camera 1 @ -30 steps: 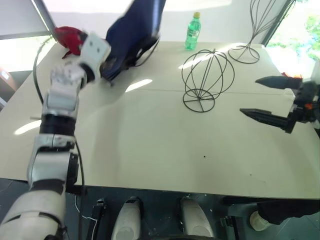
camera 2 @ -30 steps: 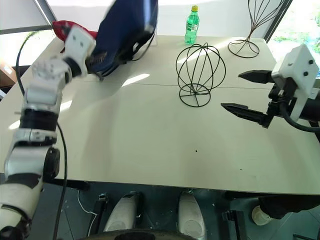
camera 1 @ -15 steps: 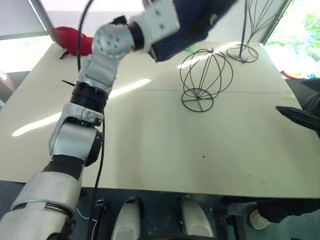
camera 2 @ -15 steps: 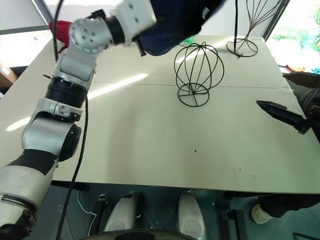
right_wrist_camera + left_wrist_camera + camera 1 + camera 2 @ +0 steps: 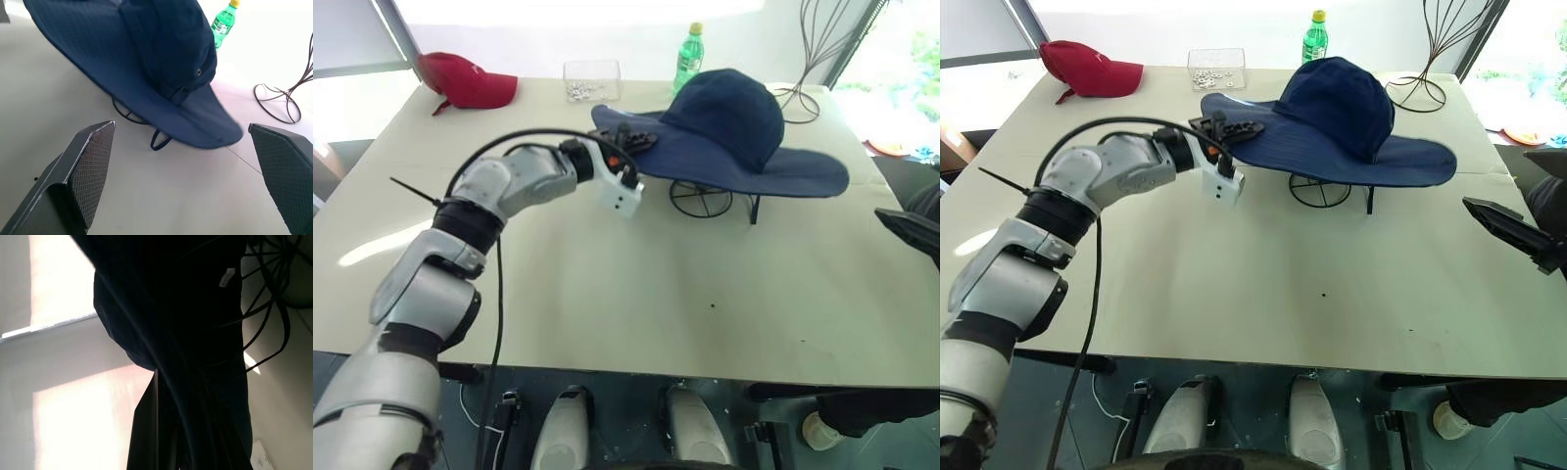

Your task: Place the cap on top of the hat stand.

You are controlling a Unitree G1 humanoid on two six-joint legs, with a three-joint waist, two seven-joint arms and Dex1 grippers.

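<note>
Left gripper (image 5: 1226, 128) pinched shut on near brim of cap (image 5: 1337, 103); cap draped over stand (image 5: 1320, 191), crown not yet seated on the cage, brim sloping down toward the right, chin cord hanging; right gripper (image 5: 183, 161) spread wide, apart from cap, holding nothing. Risks, as judged: brim dragged sideways if released while pulling, tipping the light stand; crown off-centre, sliding off; cord snagging the wire base.
</note>
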